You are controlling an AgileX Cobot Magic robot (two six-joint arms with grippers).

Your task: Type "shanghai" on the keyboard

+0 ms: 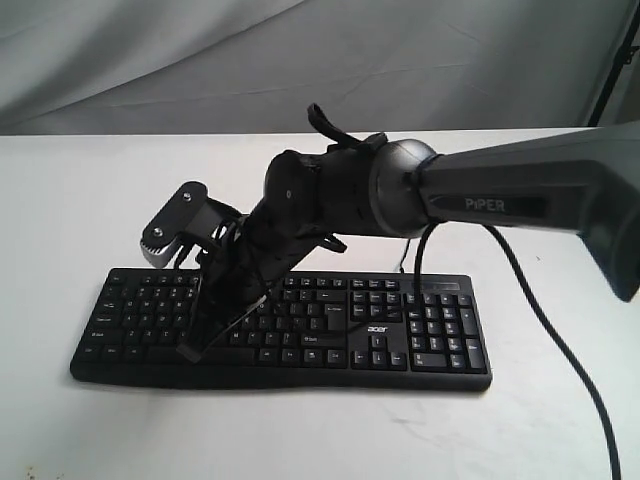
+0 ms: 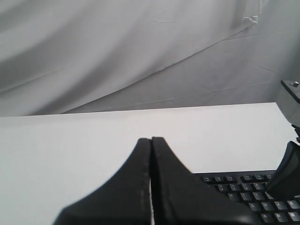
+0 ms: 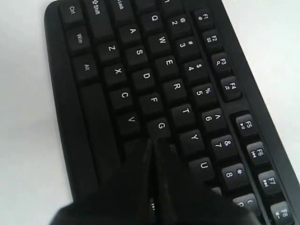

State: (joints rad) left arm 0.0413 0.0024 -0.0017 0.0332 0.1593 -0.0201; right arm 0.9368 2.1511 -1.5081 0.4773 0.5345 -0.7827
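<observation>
Lying flat toward six o'clock on the smooth white counter, the wide matte-black keyboard shows rows of squarish keys with small white legends. The right pincer, two wedge-shaped black fingers pressed together into one blunt point, slants down over the keyboard's nine o'clock half, its tip just beside the G key. The left pincer, likewise pressed together, hangs above bare counter. Creased grey cloth drapes at twelve o'clock.

One keyboard, two grippers.
</observation>
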